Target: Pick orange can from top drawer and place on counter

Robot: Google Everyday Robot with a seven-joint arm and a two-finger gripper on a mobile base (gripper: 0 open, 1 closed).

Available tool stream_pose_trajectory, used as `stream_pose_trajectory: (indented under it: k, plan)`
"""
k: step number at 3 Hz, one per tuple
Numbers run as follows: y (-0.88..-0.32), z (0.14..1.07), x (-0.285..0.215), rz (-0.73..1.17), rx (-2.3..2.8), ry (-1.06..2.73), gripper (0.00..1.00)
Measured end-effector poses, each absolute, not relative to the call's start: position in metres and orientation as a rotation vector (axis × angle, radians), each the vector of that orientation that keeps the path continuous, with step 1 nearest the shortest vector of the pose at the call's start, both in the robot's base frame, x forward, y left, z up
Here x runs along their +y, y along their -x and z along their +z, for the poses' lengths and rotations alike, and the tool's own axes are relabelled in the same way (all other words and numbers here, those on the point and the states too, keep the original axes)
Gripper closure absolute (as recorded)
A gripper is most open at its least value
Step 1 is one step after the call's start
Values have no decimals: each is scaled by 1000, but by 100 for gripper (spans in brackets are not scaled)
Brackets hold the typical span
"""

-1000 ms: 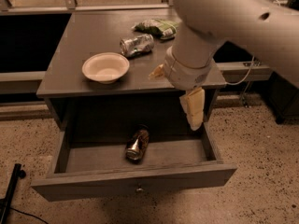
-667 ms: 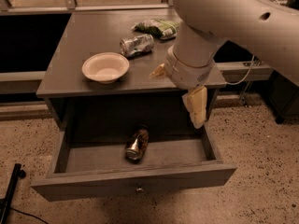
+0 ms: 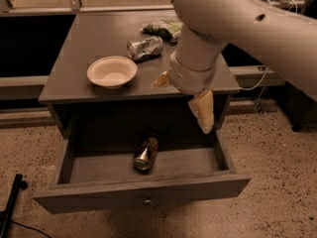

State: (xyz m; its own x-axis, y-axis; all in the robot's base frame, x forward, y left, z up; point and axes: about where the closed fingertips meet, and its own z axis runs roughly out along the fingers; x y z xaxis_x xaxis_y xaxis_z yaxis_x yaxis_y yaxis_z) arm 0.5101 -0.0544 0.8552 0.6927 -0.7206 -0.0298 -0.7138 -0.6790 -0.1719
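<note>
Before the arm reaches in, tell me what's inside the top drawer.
Only the orange can, lying on its side mid-drawer, shows in the top drawer. The hand hangs over its right rear corner, hiding that; the back is dark.

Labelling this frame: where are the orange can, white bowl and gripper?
orange can (image 3: 145,153): camera view, its label, in the top drawer (image 3: 148,192).
white bowl (image 3: 112,72): camera view, its bare inside.
gripper (image 3: 204,124): camera view, its tip, over the drawer's right side.

The grey counter (image 3: 99,38) carries a white bowl (image 3: 112,72) near its front, a silver-green can (image 3: 144,48) on its side behind that, and a crumpled green packet (image 3: 162,29) further back. My gripper (image 3: 203,114) hangs just below the counter's front edge, towards the right.
</note>
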Motion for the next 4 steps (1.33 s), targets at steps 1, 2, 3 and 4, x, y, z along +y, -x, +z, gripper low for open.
stream_pose_trajectory:
  k: [1,2,3,4]
  plan:
    - [-512,821,-36,5,865,2874,0]
    - [-512,820,-34,-2,740,2907,0]
    - [-513,816,-28,1,712,2933,0]
    - [-523,784,-12,-58,532,3004,0]
